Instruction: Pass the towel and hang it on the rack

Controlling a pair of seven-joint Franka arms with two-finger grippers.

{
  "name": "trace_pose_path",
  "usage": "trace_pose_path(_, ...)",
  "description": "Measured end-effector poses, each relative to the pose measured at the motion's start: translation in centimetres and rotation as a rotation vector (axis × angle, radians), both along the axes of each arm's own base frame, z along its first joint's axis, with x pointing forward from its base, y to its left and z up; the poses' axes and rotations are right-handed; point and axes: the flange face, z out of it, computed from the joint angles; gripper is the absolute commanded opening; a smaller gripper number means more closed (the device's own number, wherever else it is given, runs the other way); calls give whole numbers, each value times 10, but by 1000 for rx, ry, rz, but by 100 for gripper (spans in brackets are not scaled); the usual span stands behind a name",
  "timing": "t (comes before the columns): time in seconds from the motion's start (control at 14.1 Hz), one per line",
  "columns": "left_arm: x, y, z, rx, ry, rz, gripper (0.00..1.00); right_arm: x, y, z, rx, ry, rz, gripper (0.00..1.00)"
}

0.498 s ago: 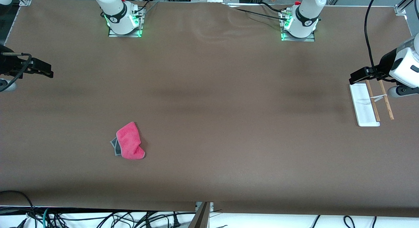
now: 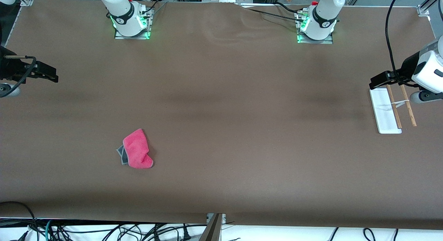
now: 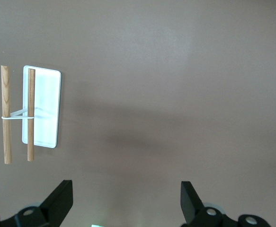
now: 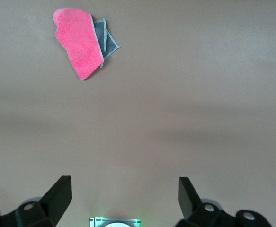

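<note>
The pink towel [image 2: 137, 153] with a grey trim patch lies crumpled on the brown table, toward the right arm's end and near the front camera; it also shows in the right wrist view [image 4: 79, 41]. The rack [image 2: 384, 111], a white base with two brown rods [image 2: 407, 105], stands at the left arm's end; it also shows in the left wrist view [image 3: 42, 106]. My right gripper [image 2: 51, 75] is open and empty, high over the table's edge at the right arm's end. My left gripper [image 2: 375, 81] is open and empty, up over the rack's end.
The two arm bases [image 2: 130, 21] stand along the table's edge farthest from the front camera. Cables [image 2: 104, 230] hang below the table's near edge. A black cable [image 2: 388, 33] runs down to the left arm.
My right gripper has not moved. The towel, the rack and the left gripper have not moved.
</note>
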Motion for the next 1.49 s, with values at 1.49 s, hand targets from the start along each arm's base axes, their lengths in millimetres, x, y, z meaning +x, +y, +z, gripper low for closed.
trace_pose_path(1.49,0,7,-1,0,1,13,100,38,7,-31,19,-94,17,100)
